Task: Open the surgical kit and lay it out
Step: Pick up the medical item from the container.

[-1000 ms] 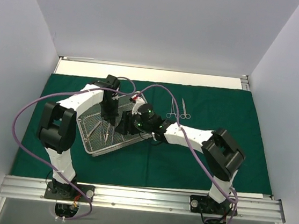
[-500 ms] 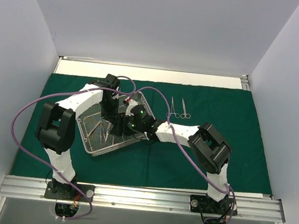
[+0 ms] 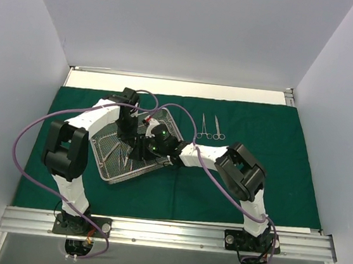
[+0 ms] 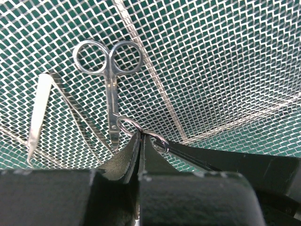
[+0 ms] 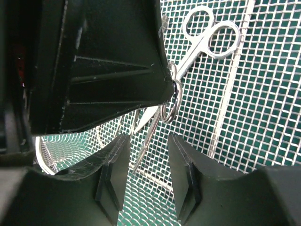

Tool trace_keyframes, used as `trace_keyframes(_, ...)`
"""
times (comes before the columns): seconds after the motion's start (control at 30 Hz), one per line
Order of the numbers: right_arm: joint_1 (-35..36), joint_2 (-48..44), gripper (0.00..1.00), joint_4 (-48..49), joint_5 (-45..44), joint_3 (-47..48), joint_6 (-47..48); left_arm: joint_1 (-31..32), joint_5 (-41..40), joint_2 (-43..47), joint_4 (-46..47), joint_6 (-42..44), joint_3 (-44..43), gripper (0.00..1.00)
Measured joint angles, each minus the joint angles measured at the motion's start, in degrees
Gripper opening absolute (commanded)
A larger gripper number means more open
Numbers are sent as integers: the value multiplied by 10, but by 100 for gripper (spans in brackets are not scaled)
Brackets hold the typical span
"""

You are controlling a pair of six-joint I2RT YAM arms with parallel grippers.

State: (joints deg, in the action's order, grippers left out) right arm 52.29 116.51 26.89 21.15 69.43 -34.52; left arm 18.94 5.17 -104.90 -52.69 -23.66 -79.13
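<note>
- Nearest the bases: the dark green drape (image 3: 175, 195), unfolded and spread flat across the table. Judged from this, the opening part of the task is done.
- On the drape's left half, set askew: the silver wire-mesh tray (image 3: 110, 168), reached over by both arms.
- Over the tray's middle: the right gripper (image 5: 147, 141), fingers spread apart and gripping nothing, placed either side of a slim steel shaft with no clear contact.
- Between those fingers: a ring-handled instrument (image 5: 153, 129), raised at the handle end and angled down toward the mesh. Tip contact with the mesh impossible to tell.
- Just beyond: the left gripper (image 4: 140, 139), fingers pressed together and pinching that instrument at its finger rings, with a ring visible on each side of the pads.
- Probably a hand-over or a two-handed steadying. A judgement only.
- Farther along the tray floor, in the left wrist view: a pair of scissors (image 4: 111, 94) lying flat, and beside it flat tweezers (image 4: 36, 113), neither touched by a gripper.
- Farthest, right of the tray and well apart from it: one laid-out instrument (image 3: 202, 127) and its neighbour (image 3: 217, 129), side by side and roughly parallel on the bare drape.
- Progress, as a judgement: part-way. Two pieces set out so far. Left to move to the row: the held instrument, the scissors, the tweezers, and anything hidden beneath the arms.
</note>
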Motion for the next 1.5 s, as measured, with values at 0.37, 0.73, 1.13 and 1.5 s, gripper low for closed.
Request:
trace_keyframes(0.37, 3, 7, 37, 25, -13, -3, -13, -3, -5, 0, 5, 1, 1, 2)
trace_keyframes(0.73, -2, -21, 42, 37, -29, -54, -23, -7, 6, 3, 7, 0, 3, 2)
trace_keyframes(1.13, -18, -37, 42, 43, -24, -57, -32, -19, 24, 3, 6, 0, 3, 2)
trace_keyframes(1.5, -20, -6, 40, 61, -4, -46, -41, -19, 33, 3, 1, 0, -7, 2)
